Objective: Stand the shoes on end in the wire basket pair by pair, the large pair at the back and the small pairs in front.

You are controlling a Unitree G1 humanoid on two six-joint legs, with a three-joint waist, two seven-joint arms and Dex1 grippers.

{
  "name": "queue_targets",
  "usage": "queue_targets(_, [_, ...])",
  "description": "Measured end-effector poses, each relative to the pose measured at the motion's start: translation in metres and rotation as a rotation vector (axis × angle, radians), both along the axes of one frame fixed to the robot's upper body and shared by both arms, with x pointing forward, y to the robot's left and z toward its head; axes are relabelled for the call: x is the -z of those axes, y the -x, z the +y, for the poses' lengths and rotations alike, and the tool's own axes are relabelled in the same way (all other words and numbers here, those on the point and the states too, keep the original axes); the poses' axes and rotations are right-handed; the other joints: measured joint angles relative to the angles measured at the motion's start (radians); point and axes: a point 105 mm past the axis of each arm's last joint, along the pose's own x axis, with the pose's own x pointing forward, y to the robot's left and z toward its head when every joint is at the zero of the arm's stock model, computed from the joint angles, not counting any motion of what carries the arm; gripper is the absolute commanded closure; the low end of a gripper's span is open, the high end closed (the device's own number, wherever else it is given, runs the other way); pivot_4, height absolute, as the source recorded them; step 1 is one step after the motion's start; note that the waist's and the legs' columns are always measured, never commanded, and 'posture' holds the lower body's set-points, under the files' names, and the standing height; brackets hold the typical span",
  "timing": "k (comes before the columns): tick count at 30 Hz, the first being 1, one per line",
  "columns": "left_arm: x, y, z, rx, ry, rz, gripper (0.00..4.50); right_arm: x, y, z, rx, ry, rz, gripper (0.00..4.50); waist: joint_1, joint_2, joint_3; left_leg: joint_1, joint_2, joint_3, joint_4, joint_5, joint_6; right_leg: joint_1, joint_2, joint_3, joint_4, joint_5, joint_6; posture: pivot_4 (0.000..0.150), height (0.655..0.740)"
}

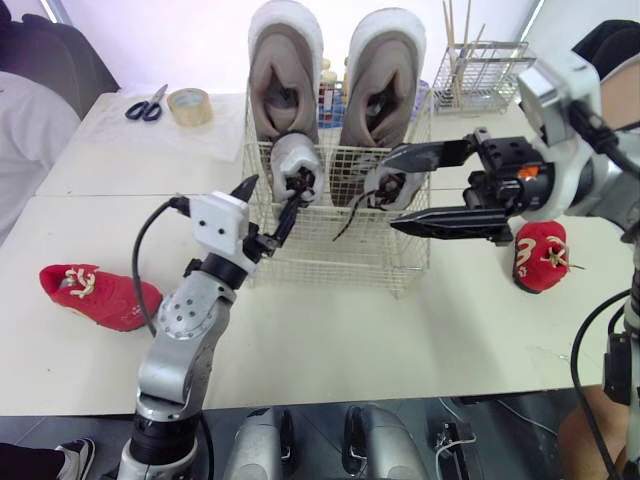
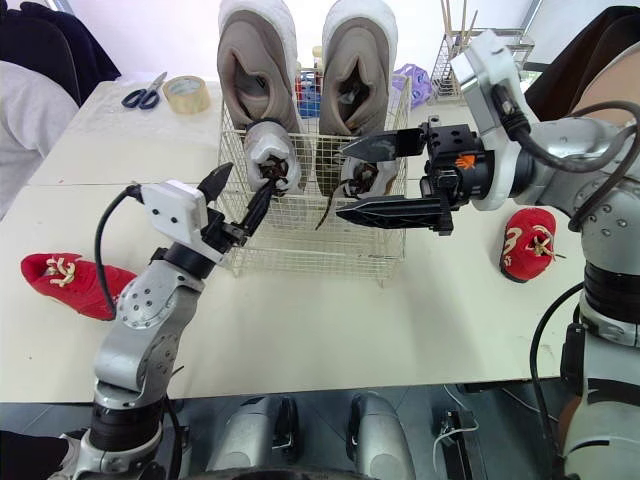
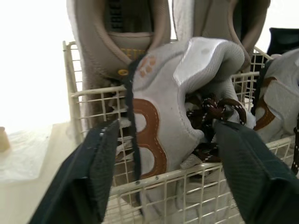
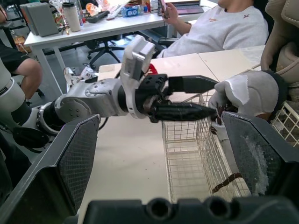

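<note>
**Large pair** (image 2: 258,60): heels are cut by the picture edge. The toes are hidden behind the left grey shoe (image 1: 296,165), the right grey shoe (image 2: 365,178) and the wire basket (image 1: 330,255).

**Right grey shoe:** its top is screened by the upper finger of the right gripper (image 1: 389,194).

**Red shoe** (image 1: 95,293), at 9 o'clock from the basket: one end is hidden behind the left arm.

**Bottles** (image 1: 328,85), at 12 o'clock: labels are too small to read.

**Seated person** (image 4: 224,28): the head is cut off.
</note>
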Motion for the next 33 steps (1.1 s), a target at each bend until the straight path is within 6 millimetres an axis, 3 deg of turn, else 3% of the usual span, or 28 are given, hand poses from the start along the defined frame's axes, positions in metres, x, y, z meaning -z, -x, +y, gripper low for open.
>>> queue_targets(14, [-0.027,0.036,0.016,0.11,0.013,0.042,1.18,-0.004,-0.009,0.0,-0.015,-0.017,-0.006,0.0,0.002,0.0,0.0,0.0,0.0,-0.001,0.0,0.003,-0.005,0.0,0.001,0.0,0.0,0.0,0.0,0.15,0.74])
queue_targets(16, [-0.043,0.032,0.026,0.09,0.069,0.011,0.6,-0.012,-0.012,0.002,-0.024,-0.072,-0.012,0.0,0.002,0.0,0.0,0.0,0.0,-0.002,0.0,0.003,-0.004,0.001,0.001,0.0,0.0,0.0,0.0,0.15,0.74])
queue_targets(18, [-0.07,0.029,0.037,0.067,0.143,-0.059,0.05,-0.036,-0.022,0.004,-0.003,-0.201,-0.06,0.0,0.0,0.0,0.0,0.0,0.0,-0.002,0.0,0.003,-0.005,0.001,0.002,0.0,0.0,0.0,0.0,0.15,0.74])
queue_targets(20, [-0.099,0.026,0.044,0.065,0.213,-0.123,0.05,-0.082,-0.033,0.002,0.055,-0.416,-0.174,0.0,0.0,0.001,0.001,0.0,0.0,-0.002,0.0,0.005,-0.009,0.0,0.004,0.0,0.0,0.0,-0.001,0.15,0.74])
queue_targets(22, [-0.119,0.024,0.052,0.049,0.225,-0.154,0.05,-0.114,-0.035,-0.007,0.113,-0.551,-0.271,0.0,0.001,0.001,0.0,0.0,0.0,-0.002,-0.001,0.006,-0.009,0.001,0.004,-0.001,0.001,0.0,-0.001,0.15,0.74])
queue_targets(25, [-0.133,0.015,0.075,-0.028,0.157,-0.12,0.05,-0.141,-0.048,-0.031,0.285,-0.687,-0.373,0.0,-0.001,0.001,0.0,0.0,-0.001,-0.001,-0.002,0.005,-0.009,0.001,0.004,-0.002,-0.001,0.0,0.0,0.15,0.74])
queue_targets(28, [-0.11,0.011,0.061,0.145,0.095,0.099,0.05,-0.145,-0.082,-0.071,0.618,-0.741,-0.454,0.0,0.001,0.002,0.001,-0.001,-0.003,0.0,-0.002,0.005,-0.008,0.0,0.002,-0.001,-0.002,0.0,0.001,0.15,0.74])
queue_targets(31, [-0.091,0.038,0.01,0.555,0.176,0.196,0.05,-0.137,-0.101,-0.1,0.868,-0.71,-0.528,0.0,0.001,0.001,0.002,-0.002,-0.003,-0.001,-0.001,0.005,-0.008,0.001,0.001,0.0,-0.002,0.0,0.001,0.15,0.74])
queue_targets(33, [-0.085,0.051,-0.007,0.634,0.173,0.212,0.05,-0.125,-0.109,-0.122,1.044,-0.653,-0.573,0.0,-0.001,0.001,0.002,-0.001,-0.002,-0.001,-0.001,0.005,-0.009,0.001,0.001,0.0,-0.001,0.0,0.001,0.15,0.74])
